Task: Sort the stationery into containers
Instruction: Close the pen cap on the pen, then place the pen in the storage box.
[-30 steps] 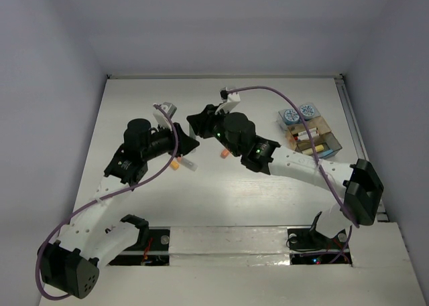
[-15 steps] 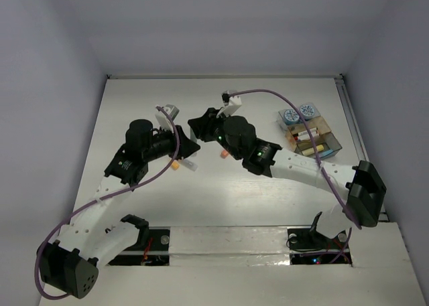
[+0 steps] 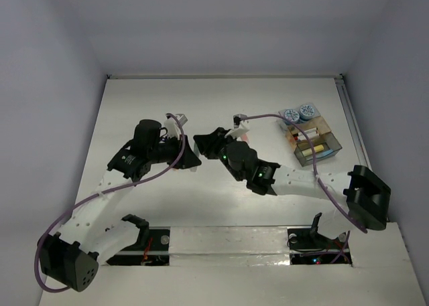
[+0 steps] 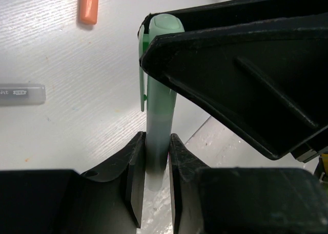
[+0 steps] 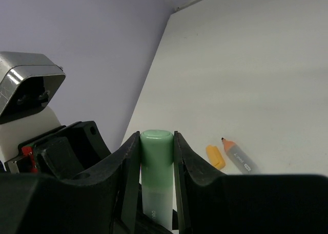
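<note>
Green marker (capped) in left pincer

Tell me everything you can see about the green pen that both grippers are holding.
The green pen has a pale mint, plastic-looking cap with a side clip and a cloudy, translucent barrel below it. It spans the gap between the two arms: the left gripper pinches the barrel, and the right gripper clamps the rounded cap end.
</note>
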Robot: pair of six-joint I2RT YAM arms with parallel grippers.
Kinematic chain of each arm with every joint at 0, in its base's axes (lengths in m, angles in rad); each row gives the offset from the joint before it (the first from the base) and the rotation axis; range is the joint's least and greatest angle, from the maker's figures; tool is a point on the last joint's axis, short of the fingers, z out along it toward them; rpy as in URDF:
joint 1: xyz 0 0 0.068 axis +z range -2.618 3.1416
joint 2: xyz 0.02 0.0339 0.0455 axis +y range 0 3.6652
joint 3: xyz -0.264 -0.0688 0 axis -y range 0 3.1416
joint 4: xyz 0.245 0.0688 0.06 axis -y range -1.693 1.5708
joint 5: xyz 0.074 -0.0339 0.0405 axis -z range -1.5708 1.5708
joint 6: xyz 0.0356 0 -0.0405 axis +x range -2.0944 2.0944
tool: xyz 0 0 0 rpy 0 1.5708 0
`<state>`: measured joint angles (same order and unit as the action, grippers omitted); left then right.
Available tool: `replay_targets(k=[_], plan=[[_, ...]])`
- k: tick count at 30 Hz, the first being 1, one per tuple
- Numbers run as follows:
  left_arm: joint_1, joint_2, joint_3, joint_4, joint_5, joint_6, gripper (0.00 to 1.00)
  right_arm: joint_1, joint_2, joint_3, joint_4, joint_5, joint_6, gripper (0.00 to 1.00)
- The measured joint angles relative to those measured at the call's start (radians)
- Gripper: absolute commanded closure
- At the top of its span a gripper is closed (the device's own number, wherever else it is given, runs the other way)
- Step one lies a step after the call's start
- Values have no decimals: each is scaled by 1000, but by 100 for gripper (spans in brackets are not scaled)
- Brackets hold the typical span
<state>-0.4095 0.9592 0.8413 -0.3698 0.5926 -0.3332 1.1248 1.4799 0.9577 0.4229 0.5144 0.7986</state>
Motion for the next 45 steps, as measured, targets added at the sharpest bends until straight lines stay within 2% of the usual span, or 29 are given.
replay_targets(k=[7, 10, 11, 13, 14, 16, 17, 19, 20, 21, 24, 26, 31, 36, 45], plan=[[-31, 27, 10, -11, 3, -2, 100, 7, -21, -30, -8, 43, 39, 100], [-59, 27, 10, 34, -12, -6, 82, -15, -50, -15, -51, 26, 13, 100], [-67, 27, 10, 67, -23, -8, 71, -35, -60, -5, -66, 8, 6, 100], [-74, 27, 10, 156, -60, -17, 62, -80, -78, 20, -116, -24, -25, 100], [-75, 27, 10, 211, -78, -19, 53, -105, -83, 27, -143, -40, -41, 100], [-80, 25, 10, 279, -100, -23, 44, -158, -76, 60, -192, -56, -70, 100], [-85, 25, 10, 298, -104, -23, 35, -189, -70, 79, -208, -60, -83, 100], [-96, 24, 10, 316, -105, -16, 28, -267, -49, 147, -258, -61, -111, 100], [-101, 22, 10, 319, -103, -11, 6, -299, -38, 182, -275, -60, -122, 100], [-102, 18, 10, 319, -102, -7, 1, -342, -28, 227, -293, -60, -135, 100], [-102, -21, 10, 308, -101, 15, 1, -432, -34, 286, -321, -39, -164, 100], [-101, -64, 4, 306, -102, 29, 1, -491, -72, 270, -341, -16, -175, 100], [-101, -180, -32, 317, -104, 55, 1, -716, -275, 46, -444, 18, -162, 100], [-102, -226, -48, 307, -131, 72, 1, -935, -392, -130, -539, 85, -153, 100], [-137, -302, -50, 285, -205, 87, 1, -1129, -423, -221, -586, 121, -156, 100]])
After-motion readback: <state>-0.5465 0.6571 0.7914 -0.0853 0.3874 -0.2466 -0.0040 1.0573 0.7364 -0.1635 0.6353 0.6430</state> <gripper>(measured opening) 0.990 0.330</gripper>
